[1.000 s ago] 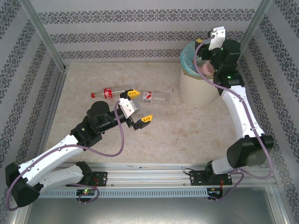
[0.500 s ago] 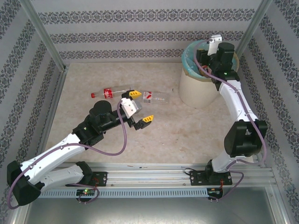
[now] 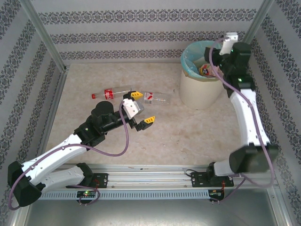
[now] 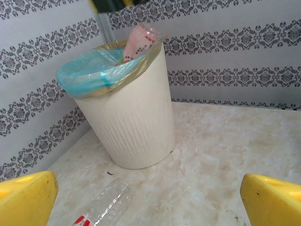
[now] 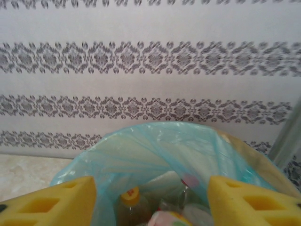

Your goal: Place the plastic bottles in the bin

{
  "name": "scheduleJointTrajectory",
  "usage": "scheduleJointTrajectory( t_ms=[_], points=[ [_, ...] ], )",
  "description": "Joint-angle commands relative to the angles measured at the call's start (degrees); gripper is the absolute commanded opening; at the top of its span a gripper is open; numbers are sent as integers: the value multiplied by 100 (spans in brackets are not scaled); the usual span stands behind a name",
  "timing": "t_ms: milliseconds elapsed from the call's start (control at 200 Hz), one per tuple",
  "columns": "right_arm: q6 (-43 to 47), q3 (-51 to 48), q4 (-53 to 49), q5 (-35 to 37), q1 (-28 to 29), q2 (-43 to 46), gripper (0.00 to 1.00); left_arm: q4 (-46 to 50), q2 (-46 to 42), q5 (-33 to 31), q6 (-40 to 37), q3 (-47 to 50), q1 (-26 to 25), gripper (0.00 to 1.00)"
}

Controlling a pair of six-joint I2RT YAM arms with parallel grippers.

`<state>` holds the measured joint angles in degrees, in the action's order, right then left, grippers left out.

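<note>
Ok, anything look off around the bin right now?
One pink-labelled bottle pokes up over the rim of the bin, leaning against the liner instead of sitting down inside. It might tip out.

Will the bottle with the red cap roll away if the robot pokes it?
The red-capped bottle is round and lies on its side on the smooth table, so a poke would probably make it roll. It looks see-through and empty, so it is likely light and could skid. Thin plastic would probably squash a little when squeezed.
</note>
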<state>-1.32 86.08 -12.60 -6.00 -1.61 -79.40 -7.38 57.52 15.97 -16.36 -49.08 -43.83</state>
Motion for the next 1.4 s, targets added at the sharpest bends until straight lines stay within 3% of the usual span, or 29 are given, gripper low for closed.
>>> scheduleJointTrajectory(
  t_ms=[0,195,425,590,739,929,1169,1294,1394],
  points=[
    [-144,-709,-159,313,-236,566,58,-224,9,-8,-68,56,-55,100],
    [-340,-1404,-76,-103,-426,478,49,-212,62,38,-34,40,-55,100],
    [-542,-1079,-598,-516,-463,-533,43,-187,43,-38,-76,38,-55,100],
    [-546,-1034,-752,-411,-490,-505,47,-199,53,-46,-72,44,-55,100],
    [-605,-704,-920,-449,-491,-193,63,-178,55,-83,-52,14,-55,100],
    [-952,-264,-947,-631,-385,499,71,60,64,-783,166,-243,68,100],
    [-1067,-1022,-574,-437,454,1771,74,1415,1226,-1477,981,-1343,1033,100],
    [-1134,-1966,-123,-350,1080,2364,75,2490,2263,-1393,1790,-2308,1975,100],
    [-1067,-2506,2,-294,1566,2617,74,3344,3123,-1265,1821,-3162,2499,100]
  ],
)
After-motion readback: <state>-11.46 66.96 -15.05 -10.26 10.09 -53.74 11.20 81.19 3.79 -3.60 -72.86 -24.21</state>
